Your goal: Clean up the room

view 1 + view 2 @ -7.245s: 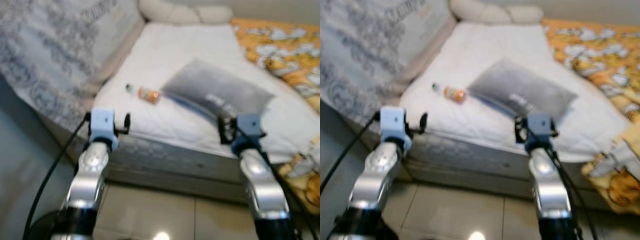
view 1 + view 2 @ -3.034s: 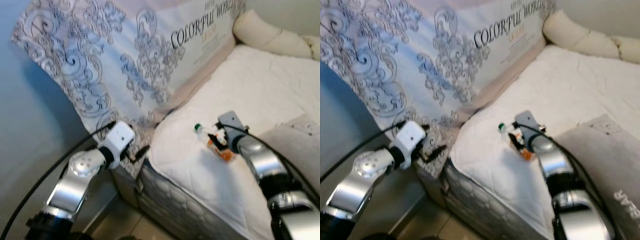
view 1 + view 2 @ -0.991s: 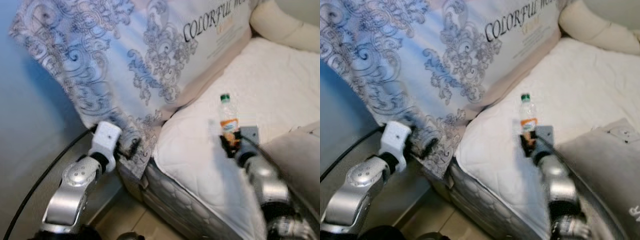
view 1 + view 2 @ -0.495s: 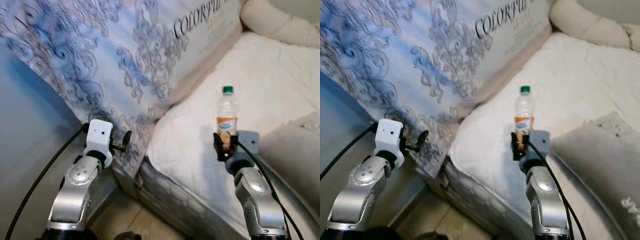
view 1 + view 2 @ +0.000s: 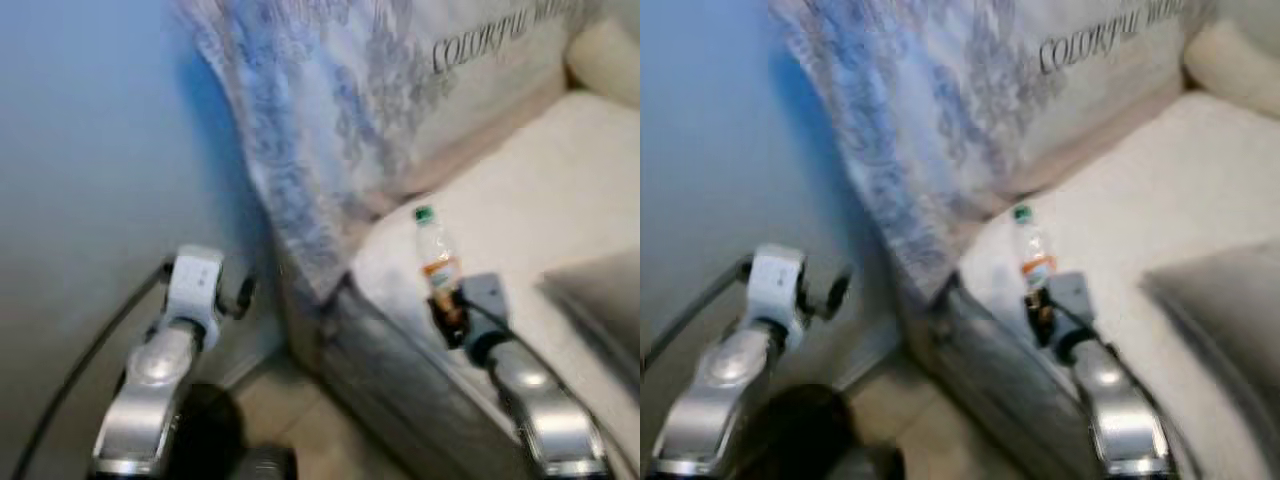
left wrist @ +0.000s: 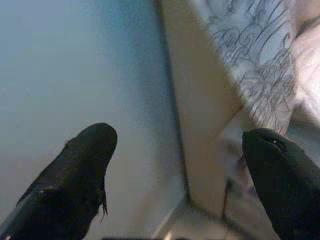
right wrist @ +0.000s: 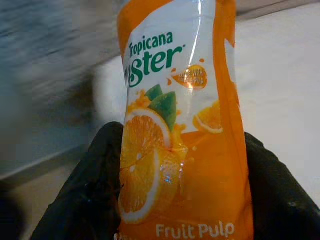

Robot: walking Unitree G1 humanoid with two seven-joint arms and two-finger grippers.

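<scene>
We see the bed (image 5: 520, 230) blurred, its far side cut off, a patterned cover (image 5: 330, 110) propped along its edge. Our right gripper (image 5: 447, 312) has its fingers (image 7: 100, 190) clamped on the juice bottle (image 5: 436, 260), upright above the bed's near corner. Our left gripper (image 6: 180, 165), fingers apart, faces the blue wall (image 6: 75, 65).

both head views badly motion-blurred — edges smeared, printed lettering on the patterned bedding (image 5: 420, 90) barely legible. light is even and cool, bluish cast on the wall (image 5: 90, 130) at left. right wrist view sharper up close — bottle label (image 7: 175, 125) readable, background streaked.
</scene>
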